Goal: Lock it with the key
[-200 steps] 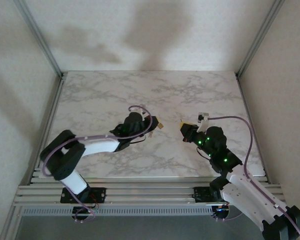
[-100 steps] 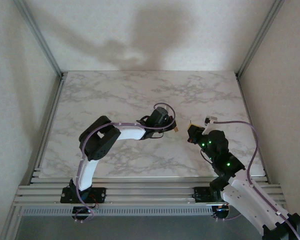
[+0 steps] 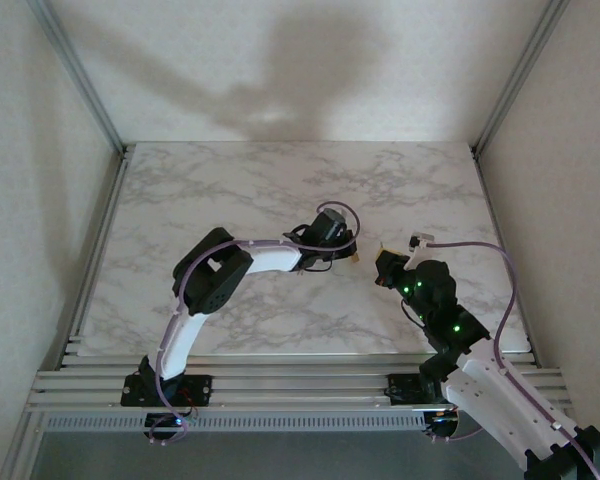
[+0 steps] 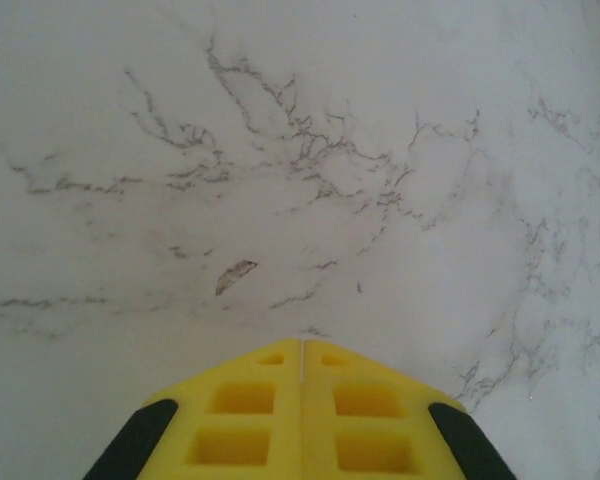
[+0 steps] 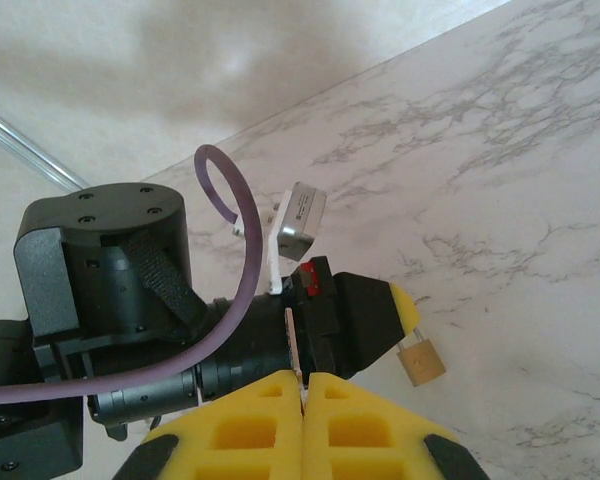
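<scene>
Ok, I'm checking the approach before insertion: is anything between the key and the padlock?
Nothing visible. Bare marble table lies in the gap between the right end effector, shut on the thin key, and the brass padlock hanging at the tip of the left end effector.

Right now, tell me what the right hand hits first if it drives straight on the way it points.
Most likely the left hand's black body, close ahead of the thin key the right hand grips; the padlock hanging there sits off to one side. Depth is unclear.
</scene>
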`<action>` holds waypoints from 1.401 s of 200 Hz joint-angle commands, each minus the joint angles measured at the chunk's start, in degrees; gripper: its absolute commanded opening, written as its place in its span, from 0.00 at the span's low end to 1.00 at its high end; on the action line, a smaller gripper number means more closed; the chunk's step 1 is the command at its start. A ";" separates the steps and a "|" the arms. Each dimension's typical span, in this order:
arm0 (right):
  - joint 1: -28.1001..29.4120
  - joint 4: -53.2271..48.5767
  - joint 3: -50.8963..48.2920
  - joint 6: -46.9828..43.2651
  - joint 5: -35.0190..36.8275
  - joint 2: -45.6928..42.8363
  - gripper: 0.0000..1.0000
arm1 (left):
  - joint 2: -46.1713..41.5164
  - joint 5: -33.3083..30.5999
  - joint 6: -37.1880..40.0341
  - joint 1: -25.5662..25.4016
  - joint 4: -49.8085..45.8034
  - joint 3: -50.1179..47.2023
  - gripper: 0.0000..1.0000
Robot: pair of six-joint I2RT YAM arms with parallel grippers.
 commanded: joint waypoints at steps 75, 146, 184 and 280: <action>-0.34 1.35 -0.96 -0.01 0.27 1.62 0.00 | 3.52 0.18 4.03 1.18 -4.75 2.75 0.06; -0.39 1.18 -0.77 0.41 -0.22 2.04 0.00 | 3.44 -0.38 5.51 1.61 -6.45 3.90 0.16; -0.44 0.60 -0.45 0.68 0.06 2.52 0.00 | 2.58 -1.23 6.94 2.33 -8.41 5.59 0.22; -0.69 -2.00 2.98 0.22 0.73 9.66 0.00 | -10.90 -10.86 14.17 3.81 -17.81 8.08 0.56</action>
